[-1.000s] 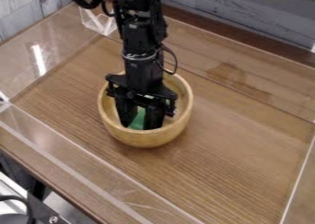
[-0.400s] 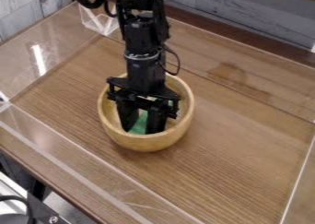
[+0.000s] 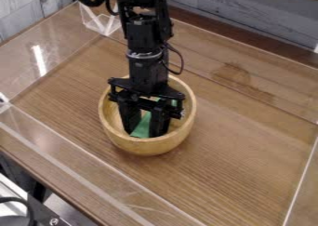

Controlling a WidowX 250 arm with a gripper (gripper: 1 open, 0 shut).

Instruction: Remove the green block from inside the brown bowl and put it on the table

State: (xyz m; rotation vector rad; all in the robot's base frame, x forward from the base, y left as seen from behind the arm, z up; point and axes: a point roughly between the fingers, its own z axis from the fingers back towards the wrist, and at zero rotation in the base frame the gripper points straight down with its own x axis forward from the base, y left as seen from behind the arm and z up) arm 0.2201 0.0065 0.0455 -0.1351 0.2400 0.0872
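Note:
The brown bowl (image 3: 114, 126) sits near the middle of the table (image 3: 236, 169). My gripper (image 3: 147, 127) reaches straight down into it from above. Its two dark fingers stand on either side of the green block (image 3: 144, 126), which leans on end between them inside the bowl. The fingers press against the block's sides, so the gripper is shut on it. The black finger frame hides part of the block, and a strip of green shows between the fingers, with some more behind and above the frame at the right.
Clear acrylic walls (image 3: 50, 44) edge the tabletop on the left, front and right. A grey plank wall (image 3: 248, 11) runs along the back. The arm's black body (image 3: 143, 34) rises over the bowl towards the back left.
The gripper has sunk very slightly in the bowl, and the strip of green between the fingers has shifted a little down and to the right. The jaws keep the same width.

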